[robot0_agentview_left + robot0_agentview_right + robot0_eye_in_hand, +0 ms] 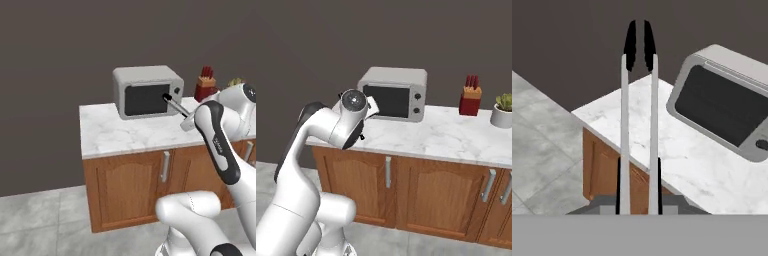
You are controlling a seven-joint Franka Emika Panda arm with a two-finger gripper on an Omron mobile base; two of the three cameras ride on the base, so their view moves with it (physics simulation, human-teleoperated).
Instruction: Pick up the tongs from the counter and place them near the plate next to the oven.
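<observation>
My gripper [639,194] is shut on the tongs [639,115], which stick straight out from between the fingers [618,186]. They are two silver arms with black tips, held in the air above the left corner of the marble counter [677,155]. In the left base view the tongs [175,104] point up and left across the front of the grey toaster oven [147,91], clear of the counter [115,132]. My arm hides them in the right base view. The plate is out of view.
The toaster oven [396,94] stands at the back of the counter [446,135]. A red knife block [470,97] and a potted plant [503,111] stand further right. Brown cabinet doors [431,192] lie below, with grey tiled floor [35,215] left of the counter's end.
</observation>
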